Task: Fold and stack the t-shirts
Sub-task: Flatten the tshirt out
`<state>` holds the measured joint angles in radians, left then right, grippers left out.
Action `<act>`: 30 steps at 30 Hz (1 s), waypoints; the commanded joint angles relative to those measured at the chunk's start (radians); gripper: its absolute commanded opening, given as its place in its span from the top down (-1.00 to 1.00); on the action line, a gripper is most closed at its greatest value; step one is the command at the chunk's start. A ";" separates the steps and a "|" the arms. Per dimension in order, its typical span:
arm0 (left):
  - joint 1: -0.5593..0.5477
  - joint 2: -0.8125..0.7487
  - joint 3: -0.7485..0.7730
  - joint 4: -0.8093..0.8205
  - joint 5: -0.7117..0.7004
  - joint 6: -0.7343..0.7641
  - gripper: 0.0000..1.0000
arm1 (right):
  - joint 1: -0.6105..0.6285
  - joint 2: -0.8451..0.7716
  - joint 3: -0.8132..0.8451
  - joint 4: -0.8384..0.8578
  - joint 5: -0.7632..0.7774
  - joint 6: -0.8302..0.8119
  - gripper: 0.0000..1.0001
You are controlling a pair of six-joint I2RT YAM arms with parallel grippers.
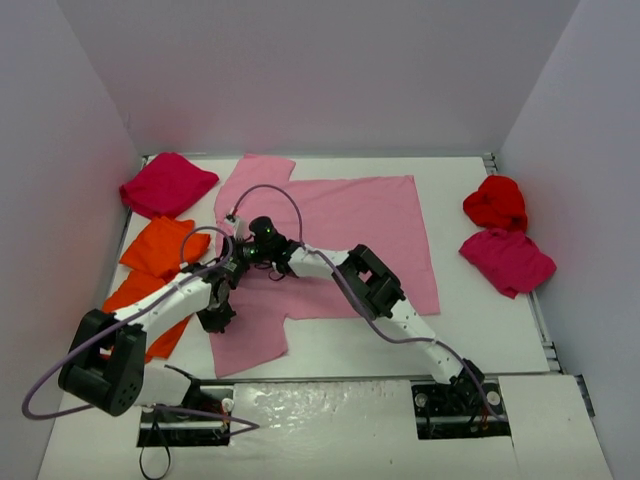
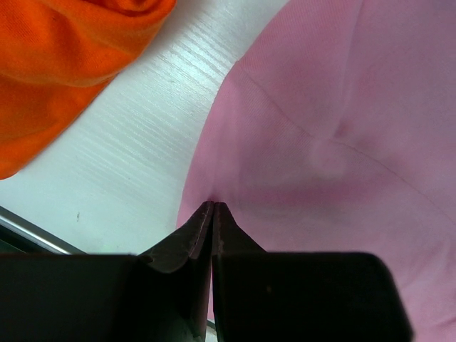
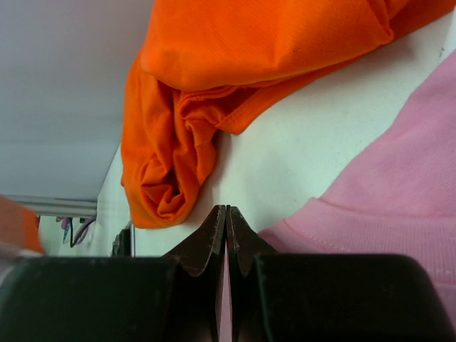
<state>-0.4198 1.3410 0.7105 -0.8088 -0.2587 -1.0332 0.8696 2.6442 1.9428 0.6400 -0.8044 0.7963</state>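
pink t-shirt (image 1: 372,218) lies spread flat on the table (image 1: 490,335).

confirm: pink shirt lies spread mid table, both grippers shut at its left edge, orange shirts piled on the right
The orange shirts are on the left, not the right: see the top view. The pink shirt, left gripper and right gripper are as you say.

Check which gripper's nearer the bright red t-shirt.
Right gripper, slightly: at the pink t-shirt collar, far left of the bright red t-shirt. Left gripper: at the pink edge, slightly farther away.
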 commanded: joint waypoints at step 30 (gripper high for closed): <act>-0.010 -0.013 0.021 -0.079 0.119 0.034 1.00 | -0.040 0.032 0.181 -0.101 0.063 -0.105 1.00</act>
<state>-0.4244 1.3368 0.6868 -0.8212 -0.1848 -1.0229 0.8429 2.7132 2.0686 0.5075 -0.7545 0.7221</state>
